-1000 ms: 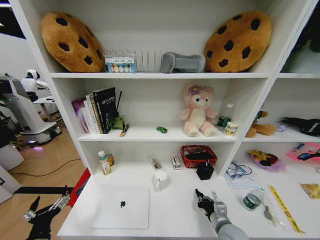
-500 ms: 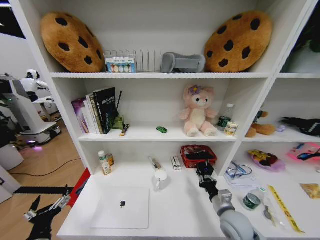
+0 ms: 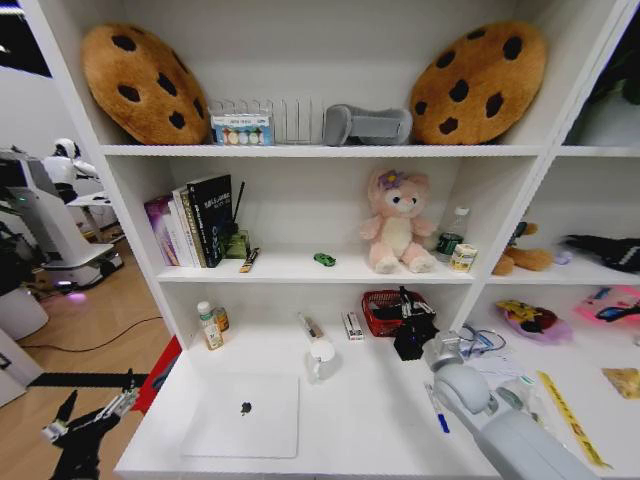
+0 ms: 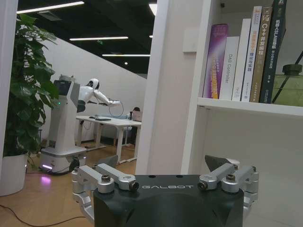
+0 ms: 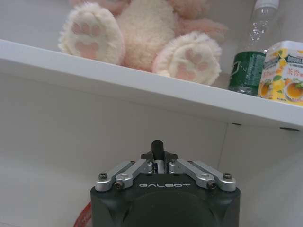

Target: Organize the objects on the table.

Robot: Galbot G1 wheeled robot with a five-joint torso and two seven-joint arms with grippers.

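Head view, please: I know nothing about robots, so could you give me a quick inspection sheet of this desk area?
Surface: white desk, smooth top.
Job's things: closed silver laptop front left; blue-capped pen lying on the desk; green toy car on the shelf above; black-capped pen in the right gripper.
Clutter: white mug, red basket, yellow ruler.
Grippers: right gripper shut on the black-capped pen by the basket; left gripper open, raised beside the desk.
Cables: black cable on the floor.
Surroundings: another robot at left.
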